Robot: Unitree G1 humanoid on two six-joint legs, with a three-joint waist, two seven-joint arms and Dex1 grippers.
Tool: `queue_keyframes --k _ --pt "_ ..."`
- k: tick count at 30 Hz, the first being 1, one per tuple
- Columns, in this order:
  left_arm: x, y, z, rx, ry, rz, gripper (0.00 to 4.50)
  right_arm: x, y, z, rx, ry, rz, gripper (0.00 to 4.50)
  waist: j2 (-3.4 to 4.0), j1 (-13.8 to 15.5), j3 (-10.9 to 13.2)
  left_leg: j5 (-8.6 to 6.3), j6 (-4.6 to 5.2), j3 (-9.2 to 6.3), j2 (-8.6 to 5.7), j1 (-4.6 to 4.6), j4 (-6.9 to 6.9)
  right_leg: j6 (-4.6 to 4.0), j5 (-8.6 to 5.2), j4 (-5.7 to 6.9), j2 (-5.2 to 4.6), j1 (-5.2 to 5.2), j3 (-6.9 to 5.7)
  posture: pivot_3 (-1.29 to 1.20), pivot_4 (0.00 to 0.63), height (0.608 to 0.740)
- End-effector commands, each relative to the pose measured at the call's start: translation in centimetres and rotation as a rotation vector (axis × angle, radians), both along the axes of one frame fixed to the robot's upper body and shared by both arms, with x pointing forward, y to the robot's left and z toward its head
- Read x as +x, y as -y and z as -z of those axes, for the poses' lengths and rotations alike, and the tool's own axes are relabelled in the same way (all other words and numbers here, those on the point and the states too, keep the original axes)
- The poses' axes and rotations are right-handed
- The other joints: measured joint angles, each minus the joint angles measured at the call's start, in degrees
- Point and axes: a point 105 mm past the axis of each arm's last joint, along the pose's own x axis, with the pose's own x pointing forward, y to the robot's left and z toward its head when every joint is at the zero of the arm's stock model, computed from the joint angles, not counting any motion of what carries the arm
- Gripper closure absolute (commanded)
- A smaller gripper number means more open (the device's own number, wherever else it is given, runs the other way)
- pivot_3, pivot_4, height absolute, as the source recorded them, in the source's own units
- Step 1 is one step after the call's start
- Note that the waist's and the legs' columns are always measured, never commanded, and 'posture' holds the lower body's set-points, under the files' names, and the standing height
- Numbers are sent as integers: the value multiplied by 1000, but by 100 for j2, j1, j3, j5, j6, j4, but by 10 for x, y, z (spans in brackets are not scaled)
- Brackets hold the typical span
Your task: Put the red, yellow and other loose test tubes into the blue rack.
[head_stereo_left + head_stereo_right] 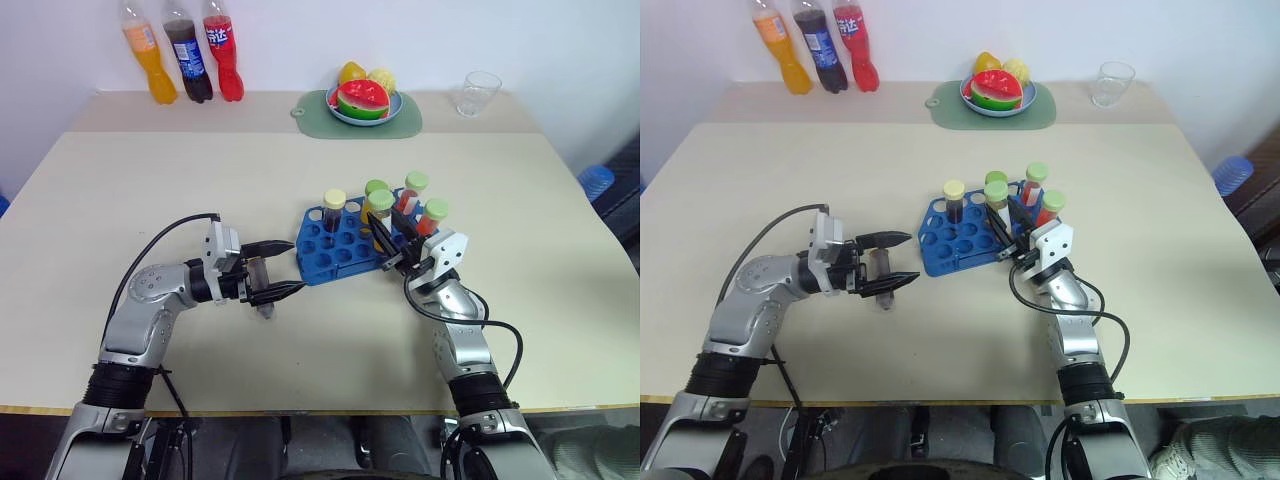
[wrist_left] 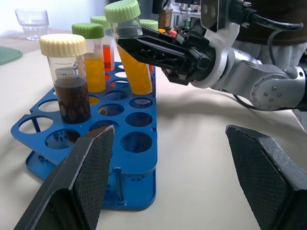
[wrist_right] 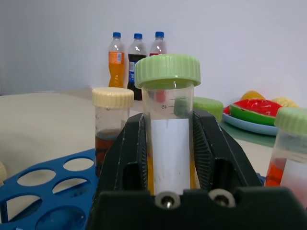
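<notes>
Three slim plastic soft-drink bottles [image 1: 181,50], holding orange, dark and red liquid, stand far behind and left of the blue perforated plastic rack [image 1: 338,245], on the matte beige tabletop [image 1: 150,190]. Left of the rack, the left gripper [image 1: 284,270] lies level, its two black ribbed fingers spread wide and empty, tips aimed at the rack's near-left corner. In the rack stand a cream-capped clear tube of dark brown liquid [image 1: 333,210], green-capped tubes of yellow-orange liquid [image 1: 376,195], and green-capped tubes of red liquid [image 1: 414,193] at its right end. At the rack's near-right edge, the right gripper [image 3: 169,143] is clamped on a green-capped transparent tube of orange-yellow liquid [image 3: 168,110] with a white label, held upright over the rack's round holes. Behind the rack, a pale green mat carries a blue bowl of glossy toy fruit [image 1: 362,98]. Right of that bowl stands a clear faceted drinking glass [image 1: 479,93].
</notes>
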Motion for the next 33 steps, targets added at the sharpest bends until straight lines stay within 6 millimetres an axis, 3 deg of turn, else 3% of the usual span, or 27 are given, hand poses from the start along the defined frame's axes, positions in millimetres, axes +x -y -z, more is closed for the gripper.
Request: queue_keyframes --k 1,4,8,12,15,17,19,21,27,33 --pt "-2 -1 -10 -28 27 -8 660 -1 3 3 3 -4 6 2243 0 3 0 0 0 0 0 0 0 1 1 0 0 0 0 0 150 740" --pt "1 -3 -16 -69 22 -50 660 -6 8 0 -70 36 35 817 3 16 2 0 0 0 0 -2 0 3 1 0 0 -2 0 0 150 740" --pt "9 -9 -27 -124 -1 -162 660 -22 16 -7 -181 59 20 817 3 27 2 0 0 1 -2 -6 -1 5 2 -3 -5 -2 0 0 150 740" --pt "23 -23 -36 -102 -25 -405 660 -44 29 -6 -299 -8 -19 817 2 39 2 0 0 -2 -2 -6 -1 5 1 -2 -6 -2 -1 0 150 740" --pt "26 -33 -34 -45 -132 -534 660 -60 39 -4 -359 -69 -39 817 1 28 2 0 0 -2 -2 -4 -1 4 1 -2 -6 0 -1 0 150 740" --pt "30 -50 -18 134 -295 -692 660 -77 50 1 -400 -142 -84 817 0 33 2 0 0 -3 -2 -2 -2 5 0 0 -5 -1 -1 0 150 740" --pt "24 -56 -13 247 -550 -720 660 -95 64 1 -426 -215 -128 817 -7 55 7 0 0 -7 -3 -1 -3 5 0 -1 -3 0 -1 0 150 740" --pt "22 -54 -19 231 -667 -705 660 -101 71 -3 -443 -239 -139 817 -20 100 14 0 -1 -17 -7 -5 3 8 -1 -2 -3 4 -5 0 150 740" --pt "32 -56 -28 191 -800 -675 660 -106 79 -14 -494 -262 -200 817 -32 17 17 0 -1 -17 -6 3 0 11 -2 -3 -1 8 -1 0 150 740" --pt "37 -45 -14 286 -1052 -652 660 -118 75 -9 -562 -297 -307 817 -53 112 30 1 -1 -26 -10 0 0 13 -4 3 -10 9 -4 0 150 740"
